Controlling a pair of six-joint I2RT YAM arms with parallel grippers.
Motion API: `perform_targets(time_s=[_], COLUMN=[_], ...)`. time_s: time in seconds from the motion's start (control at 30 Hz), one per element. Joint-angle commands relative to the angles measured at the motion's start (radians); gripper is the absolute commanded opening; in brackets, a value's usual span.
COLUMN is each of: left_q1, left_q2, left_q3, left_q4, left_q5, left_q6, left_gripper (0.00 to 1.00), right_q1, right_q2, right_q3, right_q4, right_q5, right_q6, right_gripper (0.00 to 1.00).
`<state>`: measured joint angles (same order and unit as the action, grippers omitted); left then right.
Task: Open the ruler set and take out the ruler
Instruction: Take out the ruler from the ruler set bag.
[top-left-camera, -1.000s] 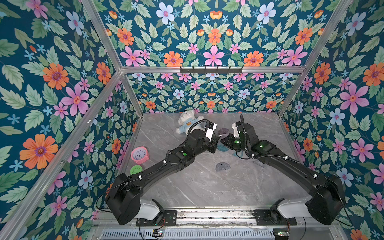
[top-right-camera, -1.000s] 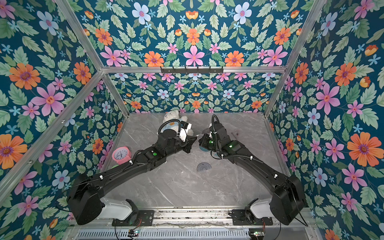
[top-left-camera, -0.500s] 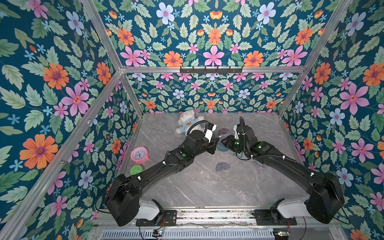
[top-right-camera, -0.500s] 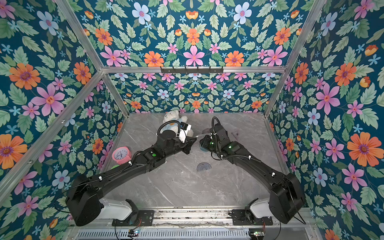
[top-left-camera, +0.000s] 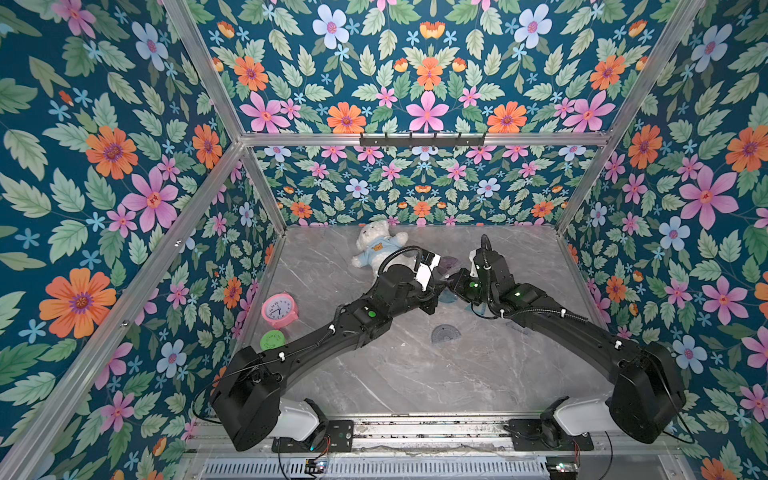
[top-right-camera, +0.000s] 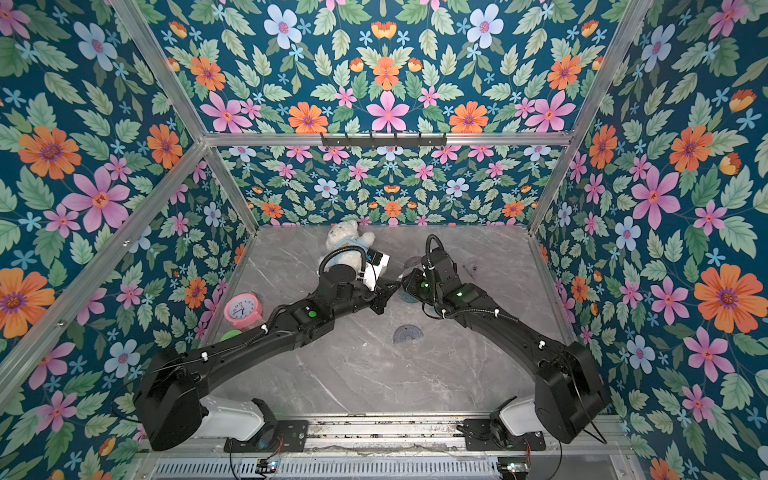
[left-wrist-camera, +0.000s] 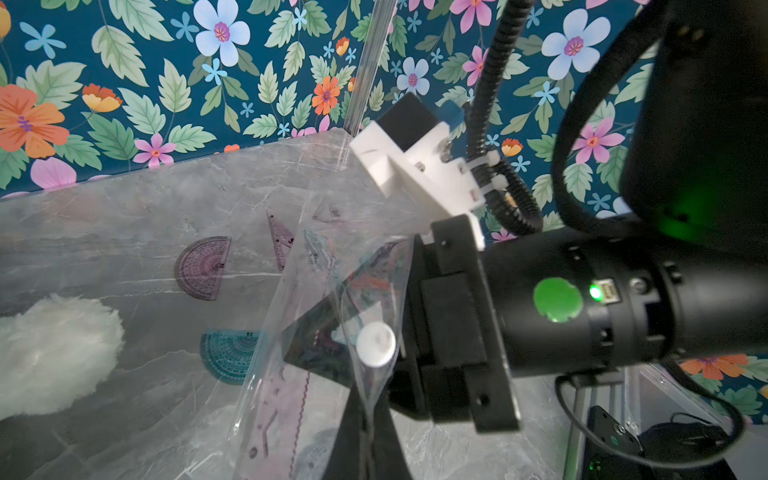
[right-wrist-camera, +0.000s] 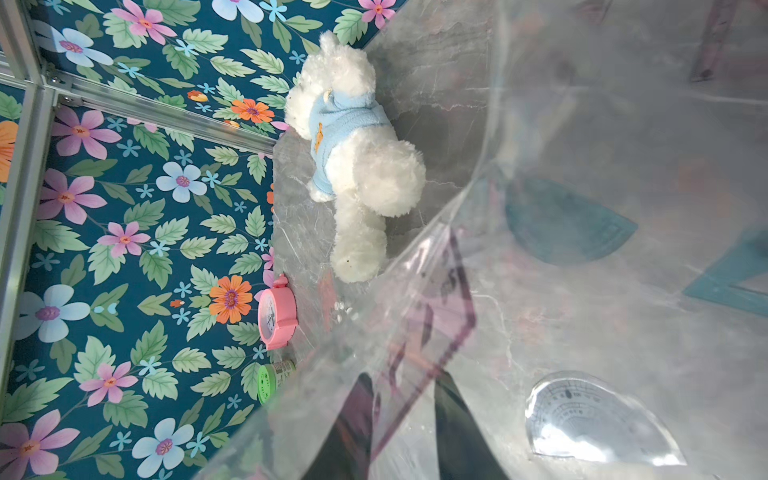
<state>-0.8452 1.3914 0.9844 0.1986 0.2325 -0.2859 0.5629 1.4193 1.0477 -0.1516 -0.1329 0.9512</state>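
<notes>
Ruler set (left-wrist-camera: 266, 407) hangs at twelve o'clock over the table (top-left-camera: 374, 374), pinched by the left claw (left-wrist-camera: 368, 411). Right claw (right-wrist-camera: 405, 382) is now open wider around the pink ruler (right-wrist-camera: 432, 307) inside, ready to grab.

A clear plastic pouch (left-wrist-camera: 353, 270) with a white round snap button (left-wrist-camera: 376, 344) hangs tilted above the worktop (left-wrist-camera: 104, 216). Its film just below the snap is pinched in the closed left claw (left-wrist-camera: 368, 419). Inside it, a translucent pink straight ruler (left-wrist-camera: 286, 411) with one wavy edge slants along the pouch. Its squared end sits between the parted fingers of the right claw (right-wrist-camera: 401, 432); it is unclear whether they grip it.
</notes>
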Motion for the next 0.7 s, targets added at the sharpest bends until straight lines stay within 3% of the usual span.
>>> perform_targets(time_s=[0.0, 0.37, 0.67], left_q1=[-0.002, -0.002, 0.003], left_q2=[-0.002, 0.016, 0.043], left_q3=[-0.005, -0.013, -0.019], left_q4=[0.054, 0.062, 0.052], left_q5=[0.023, 0.022, -0.095], left_q6=[-0.002, -0.020, -0.020], left_gripper=[0.00, 0.00, 0.00], right_q1=[-0.004, -0.010, -0.009], right_q2=[0.012, 0.006, -0.035], right_q3=[-0.002, -0.014, -0.012], right_q4=[0.028, 0.054, 0.035], right_q5=[-0.010, -0.011, -0.027], right_q6=[0.017, 0.016, -0.004], right_gripper=[0.28, 0.00, 0.00])
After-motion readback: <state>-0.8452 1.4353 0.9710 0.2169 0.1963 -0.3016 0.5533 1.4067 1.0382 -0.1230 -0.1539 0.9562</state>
